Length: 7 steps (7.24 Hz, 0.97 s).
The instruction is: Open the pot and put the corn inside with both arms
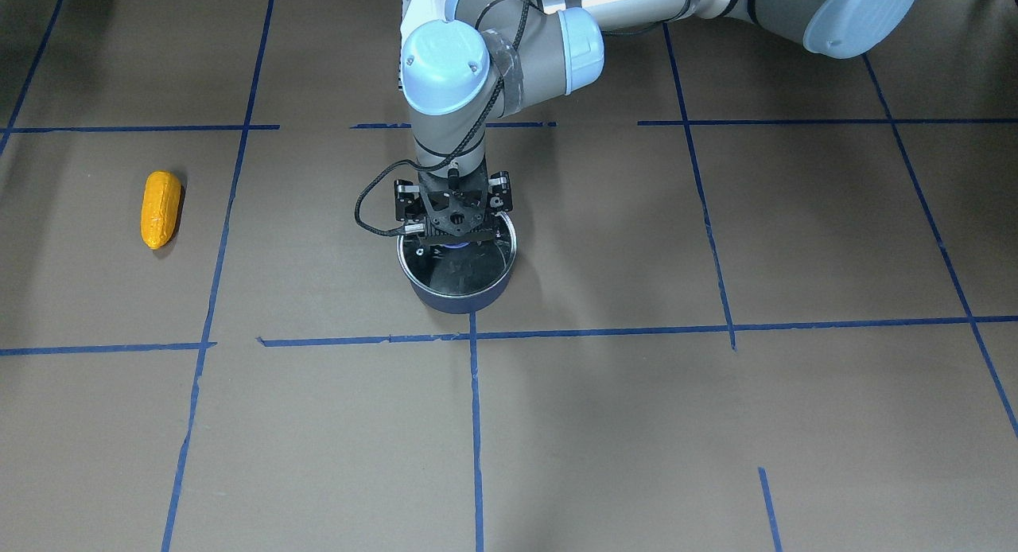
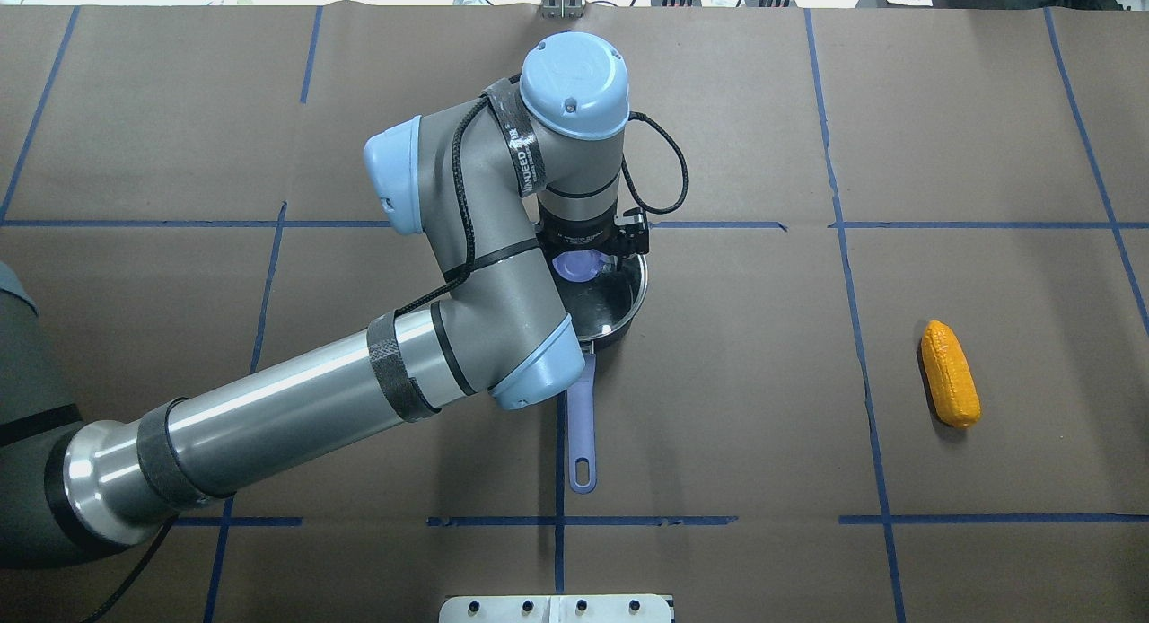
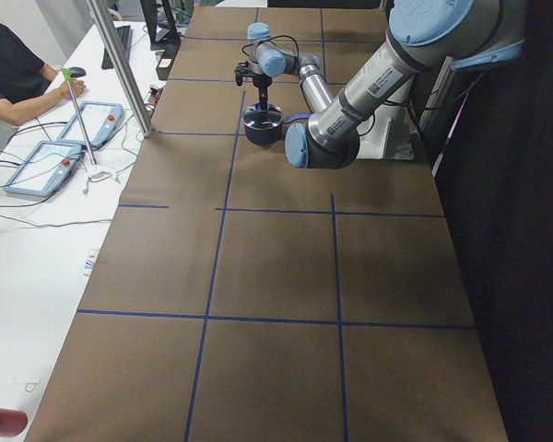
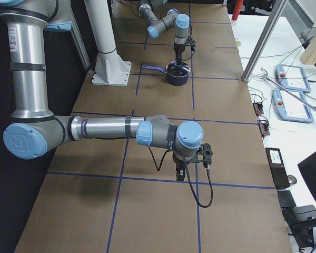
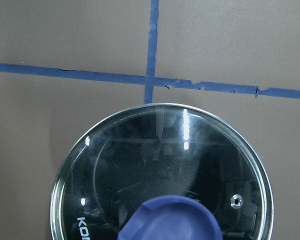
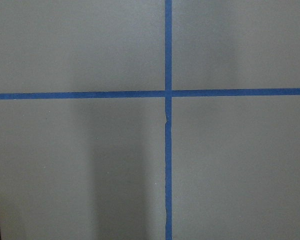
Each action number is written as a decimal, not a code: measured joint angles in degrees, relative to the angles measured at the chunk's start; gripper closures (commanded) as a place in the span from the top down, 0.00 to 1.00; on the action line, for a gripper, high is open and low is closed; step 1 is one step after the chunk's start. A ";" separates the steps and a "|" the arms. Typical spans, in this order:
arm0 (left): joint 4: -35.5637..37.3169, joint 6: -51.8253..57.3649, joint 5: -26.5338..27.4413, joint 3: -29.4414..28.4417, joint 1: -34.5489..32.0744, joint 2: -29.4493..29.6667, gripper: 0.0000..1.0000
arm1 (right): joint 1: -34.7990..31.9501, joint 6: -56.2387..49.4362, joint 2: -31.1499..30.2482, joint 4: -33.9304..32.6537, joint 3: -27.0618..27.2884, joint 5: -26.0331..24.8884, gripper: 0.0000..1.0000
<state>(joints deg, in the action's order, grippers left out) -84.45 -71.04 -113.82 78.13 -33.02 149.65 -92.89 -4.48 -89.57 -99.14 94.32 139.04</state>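
The dark navy pot (image 1: pixel 457 299) stands mid-table with its glass lid (image 5: pixel 160 165) on it, and its purple-blue handle (image 2: pixel 582 425) points toward the robot. My left gripper (image 1: pixel 453 232) hangs straight down over the lid, its jaws spread open on either side of the purple knob (image 2: pixel 576 266). The yellow-orange corn (image 1: pixel 161 208) lies apart on the table, also seen from overhead (image 2: pixel 950 372). My right gripper (image 4: pixel 181 171) shows only in the exterior right view, pointing down well above the table. I cannot tell whether it is open or shut.
Brown paper with a blue tape grid (image 1: pixel 474 425) covers the table. A white base pedestal (image 4: pixel 108 66) stands at the robot's side. Operators' tablets (image 3: pixel 46 166) and cables lie on the white bench beyond the table's far edge.
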 measured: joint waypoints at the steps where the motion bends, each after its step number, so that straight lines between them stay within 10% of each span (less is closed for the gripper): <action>1: -0.43 -0.01 0.00 -0.23 0.03 -0.01 0.97 | -0.01 0.00 0.00 -0.02 0.00 0.00 1.00; 5: -1.06 -0.19 0.00 -0.80 0.06 0.01 0.23 | 0.01 0.00 0.04 -0.01 0.01 0.00 1.00; 7: -1.29 -0.29 -0.04 0.82 -0.07 0.02 0.18 | 0.01 0.00 0.08 0.00 0.01 0.00 1.00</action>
<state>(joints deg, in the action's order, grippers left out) -85.74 -71.33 -113.86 78.95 -33.09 149.68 -92.88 -4.48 -89.49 -99.14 94.32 139.04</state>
